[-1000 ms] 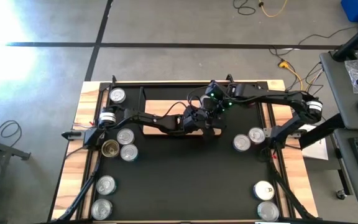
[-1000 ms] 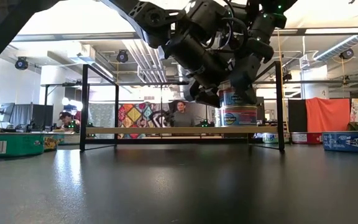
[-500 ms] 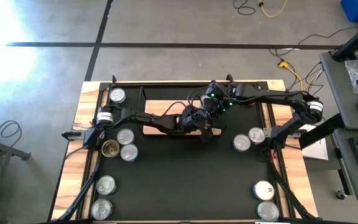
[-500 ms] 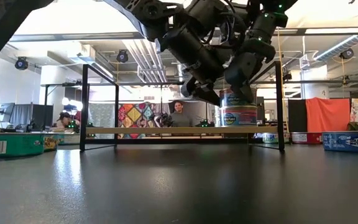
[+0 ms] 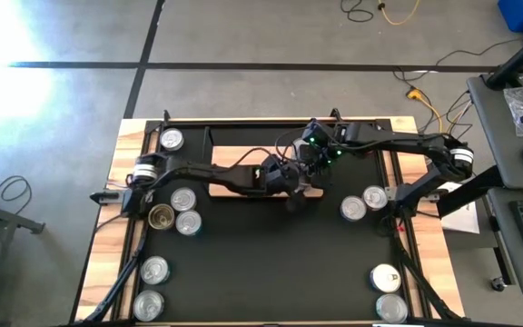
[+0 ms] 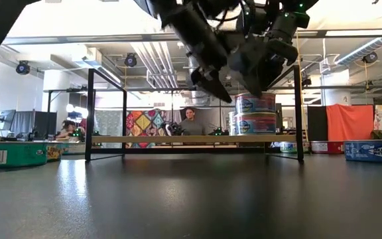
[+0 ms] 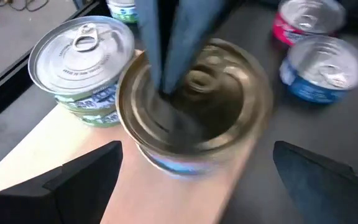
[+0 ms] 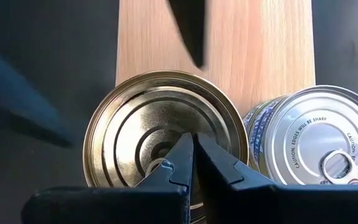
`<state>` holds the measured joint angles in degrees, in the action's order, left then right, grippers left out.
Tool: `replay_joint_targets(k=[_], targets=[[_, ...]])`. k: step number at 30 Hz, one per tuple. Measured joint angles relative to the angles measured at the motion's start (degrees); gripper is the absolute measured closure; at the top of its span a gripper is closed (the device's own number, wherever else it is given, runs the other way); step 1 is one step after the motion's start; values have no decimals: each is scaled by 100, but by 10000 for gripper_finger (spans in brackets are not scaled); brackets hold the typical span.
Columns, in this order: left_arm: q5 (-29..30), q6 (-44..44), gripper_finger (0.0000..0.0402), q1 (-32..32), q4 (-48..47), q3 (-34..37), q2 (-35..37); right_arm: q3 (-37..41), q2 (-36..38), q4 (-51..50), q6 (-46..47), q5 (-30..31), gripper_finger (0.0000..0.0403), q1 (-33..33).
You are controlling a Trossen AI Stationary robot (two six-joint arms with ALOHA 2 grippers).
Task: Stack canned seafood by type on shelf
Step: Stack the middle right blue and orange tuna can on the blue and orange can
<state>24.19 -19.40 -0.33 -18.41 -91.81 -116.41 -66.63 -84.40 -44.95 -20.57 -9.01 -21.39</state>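
Left arm: reaches from the desk's left edge across the black mat [image 5: 271, 254] to the middle; left claw [image 5: 291, 182] hangs above the right end of the flat light-wood shelf with thin black frame ends [image 6: 178, 139], fingers [image 7: 86, 180] spread wide, gripping nothing, just over the gold-topped tin.

Right arm: comes in from the right rear; right claw [image 8: 193, 158] has its fingers pressed together, tips resting on the lid of the gold-topped short round tin [image 8: 163, 140].

Shelf contents: the gold-topped tin [image 7: 194, 106] stands on the board's right end, uppermost of a two-high stack of blue-and-white labelled tins [image 6: 255, 114]. Touching it alongside, a silver-topped pull-tab tin with green-and-white label [image 7: 82, 56], also on the board.

Desk contents: loose tins on the mat. Left side: a cluster of three [image 5: 176, 211], two more near the front-left corner [image 5: 152, 286], one at the rear left [image 5: 172, 139]. Right side: a pair [image 5: 363, 203] and two at the front right [image 5: 387, 291].
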Motion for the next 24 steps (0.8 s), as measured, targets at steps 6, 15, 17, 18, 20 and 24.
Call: replay_joint_targets(k=[6,15,17,18,20,24], targets=[[801,-334,9,-162,-1017,98,444,0,12,4,-25,4,390,0],[763,-671,30,301,-1210,494,369,-119,262,-49,-197,91,390,0],[833,-655,34,343,-1118,494,355,-183,379,-98,-205,211,390,2],[889,-572,36,347,-1060,494,355,-224,454,-51,-203,222,390,2],[912,-431,39,354,-903,492,355,-272,620,-37,-200,238,390,1],[949,-388,41,367,-821,492,361,-295,901,-21,-120,210,390,39]])
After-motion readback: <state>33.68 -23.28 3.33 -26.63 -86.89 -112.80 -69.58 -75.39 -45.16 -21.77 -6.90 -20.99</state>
